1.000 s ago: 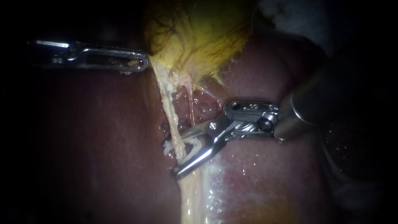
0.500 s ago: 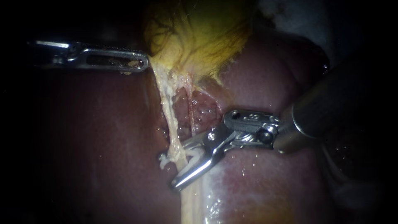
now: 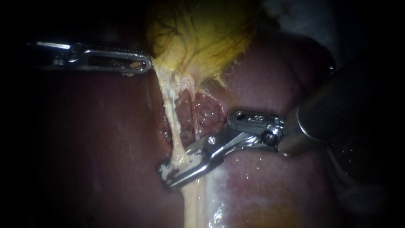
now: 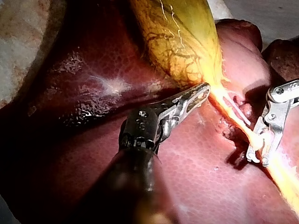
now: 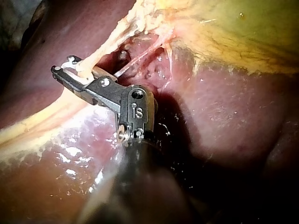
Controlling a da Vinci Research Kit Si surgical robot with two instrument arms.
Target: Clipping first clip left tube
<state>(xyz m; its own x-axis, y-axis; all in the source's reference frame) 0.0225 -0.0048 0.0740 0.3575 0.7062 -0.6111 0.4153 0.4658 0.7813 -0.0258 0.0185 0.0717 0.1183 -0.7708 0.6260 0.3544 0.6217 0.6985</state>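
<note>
My right instrument [image 3: 165,176] has its jaws still open around the left tube [image 3: 171,114], with a white clip [image 5: 70,63] between them. The thinner right tube [image 3: 195,114] runs just beside them. My left instrument [image 3: 145,63] clamps the gallbladder [image 3: 198,38] edge over the liver [image 3: 105,147].

Light pools mid-scene in the endoscope view, fading to black around, with a pale grey patch [image 3: 295,12] upper right. The left wrist view shows a mottled beige surface [image 4: 21,51] and a plain grey surface [image 4: 275,16]
</note>
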